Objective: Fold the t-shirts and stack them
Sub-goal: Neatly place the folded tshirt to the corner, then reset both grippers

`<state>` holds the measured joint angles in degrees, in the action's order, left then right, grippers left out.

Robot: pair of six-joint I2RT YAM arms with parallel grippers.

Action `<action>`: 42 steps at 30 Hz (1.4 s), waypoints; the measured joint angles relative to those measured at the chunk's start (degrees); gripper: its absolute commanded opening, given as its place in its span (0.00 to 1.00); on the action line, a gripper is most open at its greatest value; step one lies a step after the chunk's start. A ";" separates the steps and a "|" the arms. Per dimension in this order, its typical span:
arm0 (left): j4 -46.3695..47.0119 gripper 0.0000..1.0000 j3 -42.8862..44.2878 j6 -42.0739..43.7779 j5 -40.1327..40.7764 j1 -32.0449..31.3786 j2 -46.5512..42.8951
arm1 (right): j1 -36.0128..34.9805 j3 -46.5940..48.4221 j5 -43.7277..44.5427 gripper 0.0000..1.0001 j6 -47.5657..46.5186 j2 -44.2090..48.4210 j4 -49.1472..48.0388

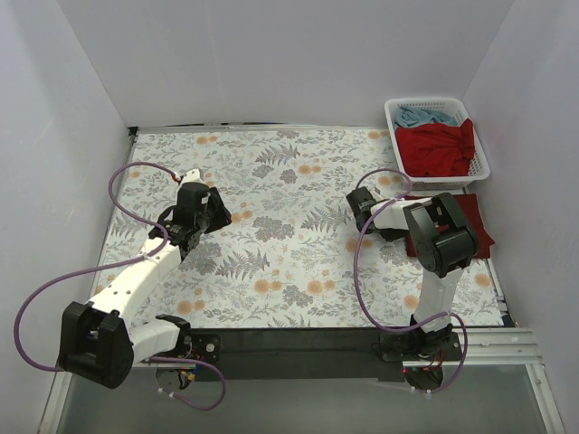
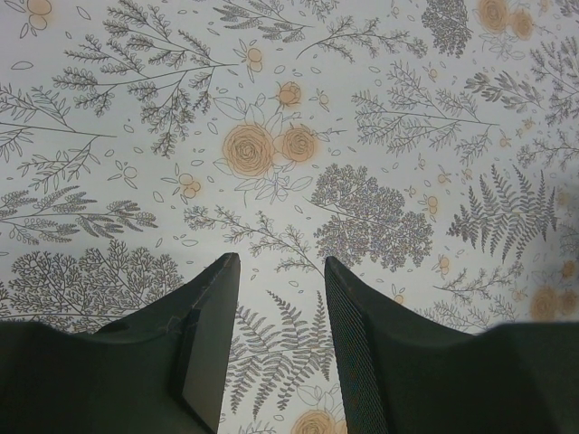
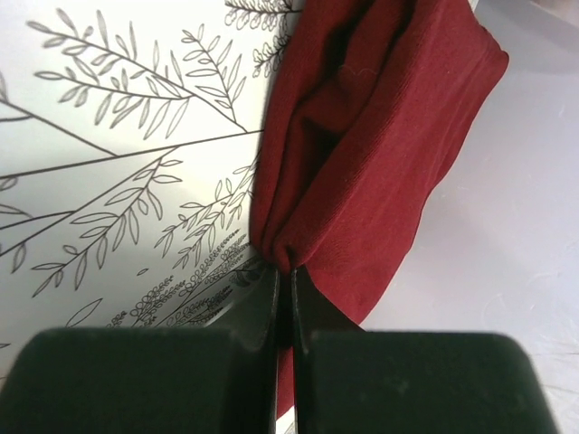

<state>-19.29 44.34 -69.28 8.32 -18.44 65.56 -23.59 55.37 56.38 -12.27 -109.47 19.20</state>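
Right wrist view: right gripper (image 3: 283, 271) clamps the maroon t-shirt (image 3: 389, 154) lying ahead (left gripper (image 2: 279, 264) partly open).

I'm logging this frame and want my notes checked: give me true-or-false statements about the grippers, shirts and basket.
The left gripper is open and holds nothing. True.
The right gripper is shut on the maroon t-shirt. True.
The white lattice basket is empty. False: a red t-shirt and a light blue t-shirt lie in it.
The maroon t-shirt lies by the table's left edge. False: it lies at the right, near the basket.
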 measured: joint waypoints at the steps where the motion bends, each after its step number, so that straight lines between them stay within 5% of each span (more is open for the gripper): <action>1: 0.02 0.41 0.00 -0.02 0.00 0.00 0.11 | 0.09 0.00 0.04 0.04 0.26 0.02 0.04; 5: -0.02 0.41 0.00 0.00 0.02 0.00 0.68 | 0.76 0.00 0.15 0.04 0.96 0.02 0.17; 12: 0.00 0.41 0.00 0.00 0.02 0.00 0.72 | 1.49 0.52 -1.60 0.26 3.78 0.55 2.69; 20: 0.00 0.41 0.00 0.00 0.07 0.00 0.74 | -0.63 8.52 -16.68 0.39 11.72 9.49 12.39; 32: -3.56 0.46 -0.59 0.02 1.86 0.00 -3.28 | -1.55 12.00 -32.33 0.70 17.27 40.83 14.84; 36: -10.29 0.52 3.02 0.15 4.26 0.00 -10.88 | -1.55 8.35 -32.96 0.77 18.08 55.06 14.97; 39: -13.09 0.61 6.23 0.33 6.47 0.00 -18.69 | -1.55 3.74 -32.68 0.98 18.34 64.74 15.04; 42: -14.51 0.72 7.06 0.04 8.87 0.00 -27.61 | -1.55 -1.86 -31.91 0.98 18.18 75.08 15.30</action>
<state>-33.80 51.40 -69.23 17.19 -18.44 37.95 -25.15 53.52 24.47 5.91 -34.39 34.50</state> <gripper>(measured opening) 0.653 0.983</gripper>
